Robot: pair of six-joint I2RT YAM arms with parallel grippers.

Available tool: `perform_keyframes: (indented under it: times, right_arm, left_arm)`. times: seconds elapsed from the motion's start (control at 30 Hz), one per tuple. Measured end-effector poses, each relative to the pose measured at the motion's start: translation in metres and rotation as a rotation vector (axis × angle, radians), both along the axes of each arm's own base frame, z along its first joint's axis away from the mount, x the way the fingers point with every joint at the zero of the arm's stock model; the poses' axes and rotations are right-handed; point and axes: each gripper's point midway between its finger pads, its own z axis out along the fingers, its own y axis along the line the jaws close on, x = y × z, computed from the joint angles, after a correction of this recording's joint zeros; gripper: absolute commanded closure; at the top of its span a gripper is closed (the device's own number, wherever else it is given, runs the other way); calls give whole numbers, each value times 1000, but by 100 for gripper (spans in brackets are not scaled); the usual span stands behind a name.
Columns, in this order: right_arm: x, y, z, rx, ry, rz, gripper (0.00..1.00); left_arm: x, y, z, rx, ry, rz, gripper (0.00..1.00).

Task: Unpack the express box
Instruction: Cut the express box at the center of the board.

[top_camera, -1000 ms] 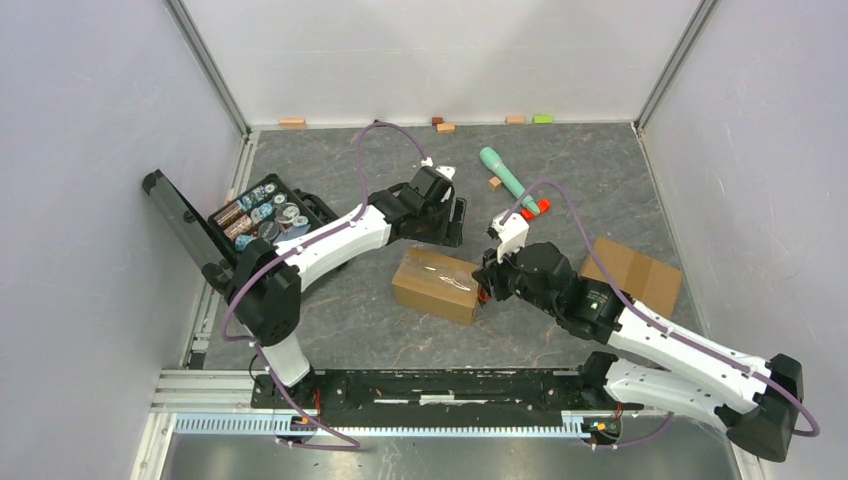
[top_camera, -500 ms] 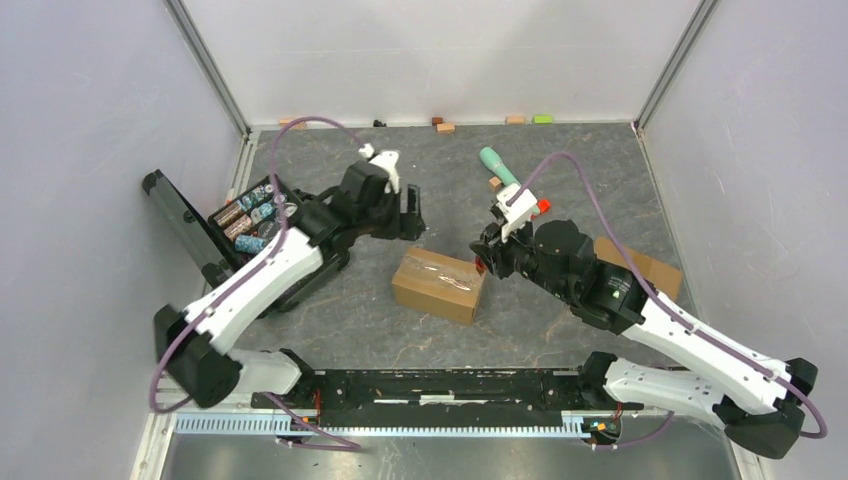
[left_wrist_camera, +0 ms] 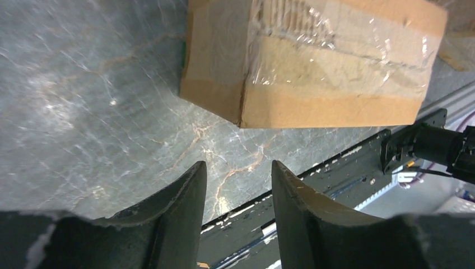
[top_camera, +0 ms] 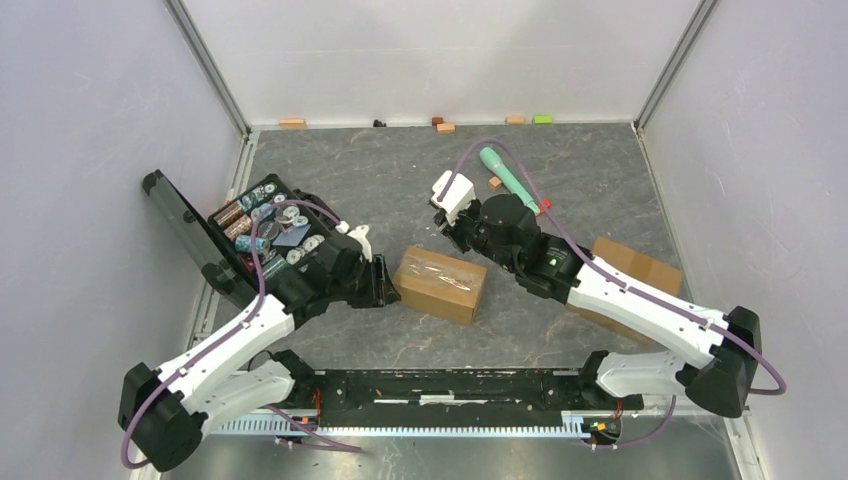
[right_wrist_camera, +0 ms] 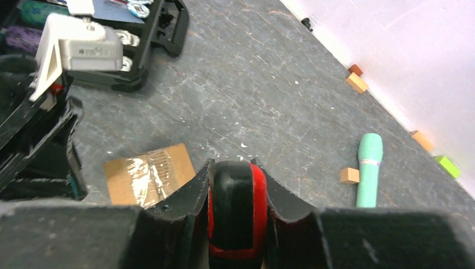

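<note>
The express box (top_camera: 441, 284), brown cardboard sealed with clear tape, lies on the grey mat at the centre. My left gripper (top_camera: 380, 286) stands open at the box's left end, low over the mat. In the left wrist view the box (left_wrist_camera: 313, 61) is just ahead of the left gripper (left_wrist_camera: 238, 168), with nothing between its fingers. My right gripper (top_camera: 453, 236) hovers just behind the box's far edge. It is shut on a red and black tool (right_wrist_camera: 238, 207), and the box (right_wrist_camera: 148, 174) shows below and to the left of it.
An open black case (top_camera: 260, 225) of small items sits at the left, close to my left arm. A flat cardboard piece (top_camera: 640, 270) lies under my right arm. A teal handle (top_camera: 508, 178) and a small wooden block (right_wrist_camera: 349, 175) lie behind. Small blocks (top_camera: 445, 126) line the back wall.
My left arm swung from behind the box down to its left end, and its jaws narrowed. My right arm carried the tool from the box's right end to behind it.
</note>
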Motion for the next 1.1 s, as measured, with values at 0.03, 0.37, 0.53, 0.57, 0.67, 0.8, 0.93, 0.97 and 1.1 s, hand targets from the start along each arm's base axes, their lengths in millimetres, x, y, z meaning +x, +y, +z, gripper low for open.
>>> perform_keyframes:
  times: [0.03, 0.37, 0.53, 0.57, 0.67, 0.8, 0.93, 0.97, 1.1]
  right_arm:
    - [3, 1, -2, -14, -9, -4, 100]
    - [7, -16, -65, -129, 11, -40, 100]
    - [-5, -26, -97, -160, 78, -42, 100]
    - [-6, -28, -98, -155, 83, -43, 100]
    - [-11, -30, -91, -117, 86, -45, 100]
    - [-12, -34, -78, -74, 74, -57, 100]
    - [-9, -37, -69, -70, 70, -86, 100]
    - [-9, -36, -64, -61, 66, -88, 100]
    - [-6, -23, -31, 34, 27, -67, 100]
  left_arm:
    - [-2, -2, -6, -14, 17, 0, 48]
    - [7, -16, -26, -54, 55, 19, 45]
    - [18, -18, -27, -47, 56, 39, 43]
    - [19, -18, -27, -44, 54, 43, 42]
    - [23, -16, -25, -39, 47, 54, 41]
    - [24, -15, -19, -37, 41, 53, 40]
    - [22, -11, -1, -39, 10, 42, 32]
    - [22, -10, 6, -46, -6, 43, 30]
    - [30, -9, 28, -63, -54, 59, 27]
